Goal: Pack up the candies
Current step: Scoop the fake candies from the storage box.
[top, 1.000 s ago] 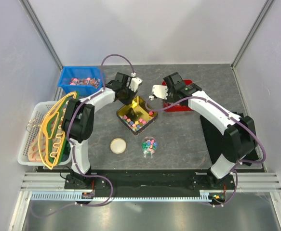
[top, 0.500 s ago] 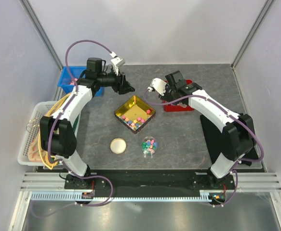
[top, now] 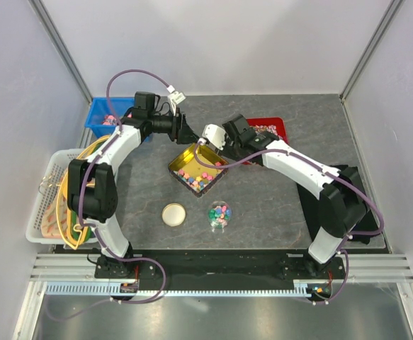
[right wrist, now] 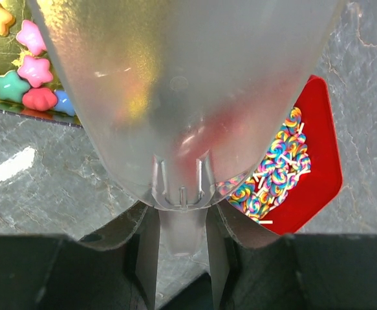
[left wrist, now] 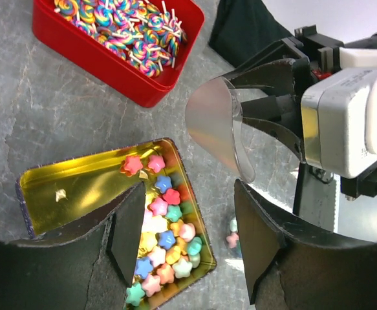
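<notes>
Brightly coloured star-shaped candies point(left wrist: 165, 239)

This is a robotics lab test cell, not a home or a shop. Plain white walls point(top: 227, 42) held in bare aluminium posts point(top: 61, 46) box in a small grey table point(top: 263, 205) from 9 round to 3 o'clock. At 6 o'clock a metal rail point(top: 57, 268) runs across the near edge, where the left arm point(top: 121, 145) and the right arm point(top: 302, 166) are bolted side by side, with a slotted cable duct point(top: 213, 291) just in front. Purple cables point(top: 132, 73) loop in the open along both arms. A blue bin point(top: 100, 126) at 10 o'clock, a red bin point(top: 271, 125) at 1 o'clock and a white basket point(top: 40, 212) at 9 o'clock stand around the work surface.
</notes>
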